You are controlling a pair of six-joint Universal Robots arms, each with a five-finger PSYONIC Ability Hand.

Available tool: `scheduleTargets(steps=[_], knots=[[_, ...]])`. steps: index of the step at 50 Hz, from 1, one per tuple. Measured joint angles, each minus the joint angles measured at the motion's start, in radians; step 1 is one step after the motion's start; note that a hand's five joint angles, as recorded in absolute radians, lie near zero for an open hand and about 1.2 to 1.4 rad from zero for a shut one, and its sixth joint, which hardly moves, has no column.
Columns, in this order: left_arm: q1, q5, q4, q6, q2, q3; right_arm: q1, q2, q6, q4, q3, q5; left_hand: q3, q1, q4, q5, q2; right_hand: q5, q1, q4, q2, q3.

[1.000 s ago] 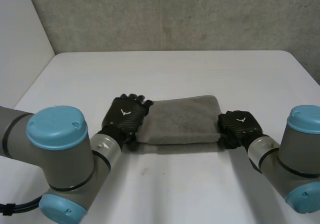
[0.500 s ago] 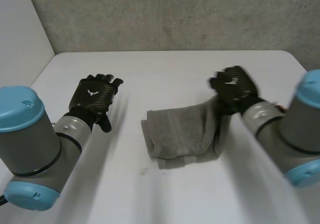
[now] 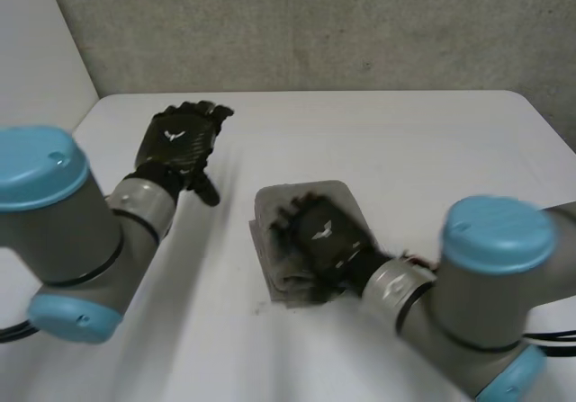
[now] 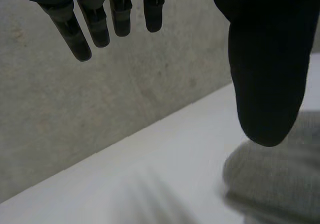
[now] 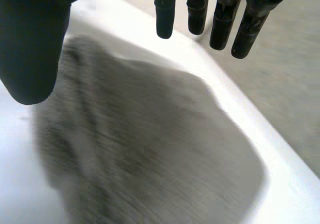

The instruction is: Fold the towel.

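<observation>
One grey towel (image 3: 315,189), folded into a compact block, lies near the centre of the white tabletop (image 3: 405,141), slightly toward 6 o'clock. Its middle is hidden beneath the right hand (image 3: 326,237). Only the far edge and the strip along the 9 o'clock side can be seen. The fold layers at the near edge are hard to make out.

In the right wrist view the towel (image 5: 150,149) lies under the palm. It is smeared, so its weave and edges cannot be read there. The right hand's fingers (image 5: 220,23) are straight and spread, with the thumb (image 5: 30,43) held wide. Whether the palm presses the cloth or only hovers over it cannot be told.

The left hand (image 3: 178,141) is at about 10 o'clock from the towel and well apart from it. Its fingers (image 4: 80,38) are straight and loosely spread and hold nothing. In the left wrist view a rounded end of the towel (image 4: 275,179) sits below the thumb (image 4: 265,73) and is cut off at the frame edge.

Count: one towel, two hands, two arms, one tabletop. A concrete wall (image 3: 315,24) stands behind, at 12 o'clock.
</observation>
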Motion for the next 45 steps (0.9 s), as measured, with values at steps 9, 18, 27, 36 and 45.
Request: scheduleTargets(steps=[9,18,27,36,45], knots=[[-0.109,-0.003,-0.028,-0.057,-0.164,0.16,-0.199,-0.124,0.307,0.006,0.019,-0.002,0.003,0.0,0.003,0.002,0.003,-0.001,0.0,0.0,0.0,0.0],[-0.21,-0.079,-0.047,-0.053,-0.307,0.179,-0.257,-0.004,0.468,0.117,-0.1,-0.02,0.008,0.004,0.009,0.003,0.008,-0.001,0.0,0.0,0.0,0.0],[-0.224,-0.179,-0.056,-0.043,-0.377,0.159,-0.249,0.215,0.434,0.247,-0.261,-0.025,0.006,0.004,0.006,0.001,0.006,-0.001,0.0,0.0,0.0,0.0],[-0.225,-0.178,-0.059,-0.039,-0.335,0.133,-0.24,0.272,0.313,0.258,-0.292,-0.021,-0.006,-0.004,-0.005,0.0,-0.006,-0.006,-0.017,0.0,0.0,0.0],[-0.219,-0.172,-0.088,-0.039,-0.163,0.134,-0.241,0.038,0.313,0.226,-0.282,0.012,-0.017,-0.014,-0.016,0.0,-0.016,-0.007,-0.017,0.0,0.0,0.0]])
